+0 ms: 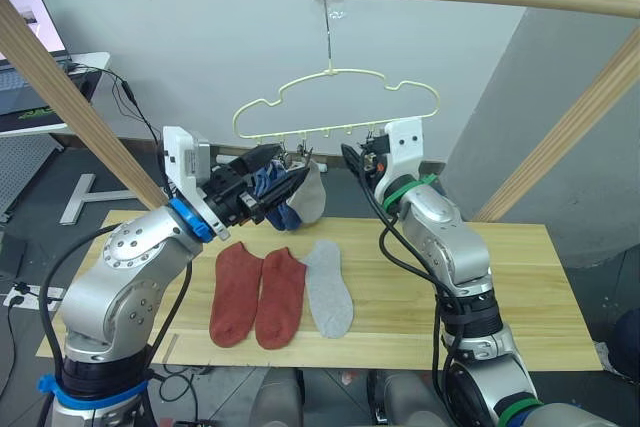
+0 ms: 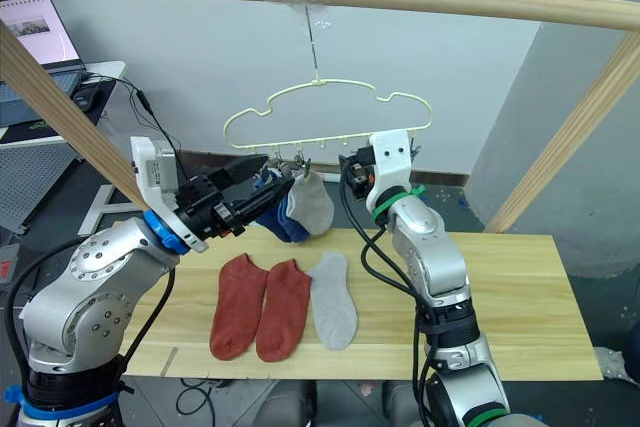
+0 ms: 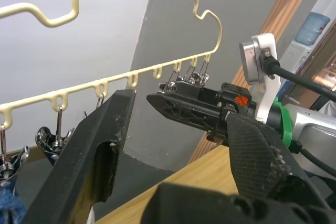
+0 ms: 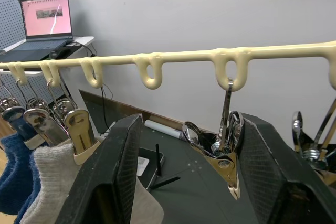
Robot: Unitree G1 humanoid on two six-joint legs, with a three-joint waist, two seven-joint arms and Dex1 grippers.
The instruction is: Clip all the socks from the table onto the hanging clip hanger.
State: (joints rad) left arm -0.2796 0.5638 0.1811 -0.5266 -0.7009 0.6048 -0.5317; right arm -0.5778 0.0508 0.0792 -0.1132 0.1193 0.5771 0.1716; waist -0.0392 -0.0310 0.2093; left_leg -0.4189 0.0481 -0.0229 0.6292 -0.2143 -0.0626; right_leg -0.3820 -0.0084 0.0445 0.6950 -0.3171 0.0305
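Table holds three socks. My right claw, parted, brackets an empty clip; left claw released. Next: fetch a sock from 6 o'clock.

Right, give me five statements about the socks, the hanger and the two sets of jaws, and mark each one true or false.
1. Two rust-red socks lie side by side on the table. True.
2. A light grey sock lies on the table beside the red ones. True.
3. The clip hanger carries no socks. False: two blue socks and a grey sock hang from its clips.
4. The right gripper has its jaws shut on a red sock. False: they stand open around a bare metal clip.
5. The left gripper has its jaws open. True.
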